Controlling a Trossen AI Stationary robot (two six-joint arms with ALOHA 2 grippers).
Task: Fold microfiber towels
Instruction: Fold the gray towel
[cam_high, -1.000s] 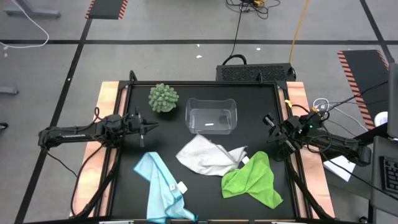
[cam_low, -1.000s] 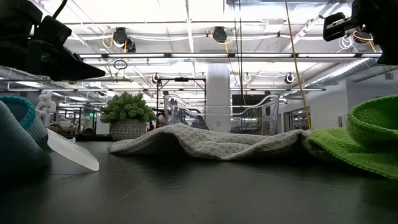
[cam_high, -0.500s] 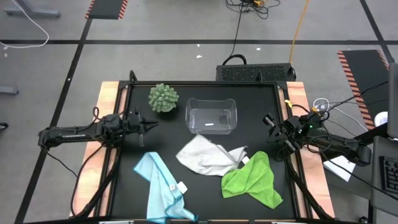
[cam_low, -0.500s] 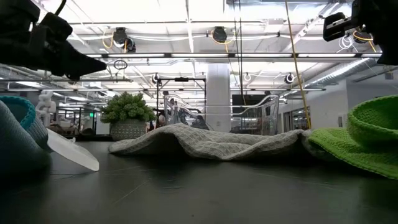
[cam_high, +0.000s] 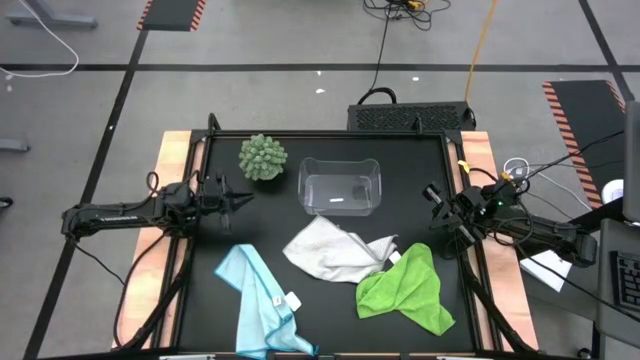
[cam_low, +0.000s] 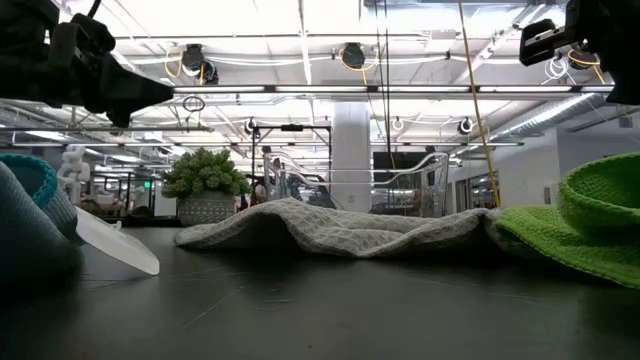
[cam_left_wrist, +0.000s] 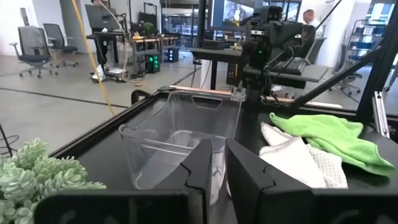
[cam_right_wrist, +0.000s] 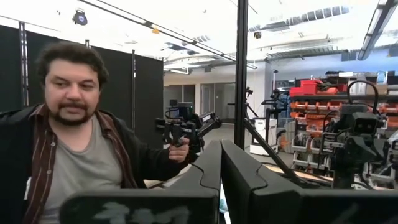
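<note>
Three microfiber towels lie crumpled on the black table. The white one (cam_high: 330, 250) (cam_low: 340, 228) is in the middle, the light blue one (cam_high: 255, 300) with its white tag (cam_high: 293, 298) near left, and the lime green one (cam_high: 405, 290) (cam_left_wrist: 323, 134) near right, its edge meeting the white one's. My left gripper (cam_high: 243, 201) (cam_left_wrist: 219, 162) hovers level at the left side, pointing across the table, with a narrow gap between its fingers and nothing in it. My right gripper (cam_high: 432, 192) (cam_right_wrist: 221, 162) hovers at the right edge, shut, tilted upward.
A clear plastic bin (cam_high: 340, 186) stands at the far middle, with a round green spiky plant (cam_high: 262, 157) to its left. Beyond the table, a person (cam_right_wrist: 74, 143) shows in the right wrist view. Bare black tabletop lies between the towels and the arms.
My left gripper has rolled about its own axis and its fingertips have tipped up from slightly downward to level, staying in place. The towels and my right arm have kept still.
</note>
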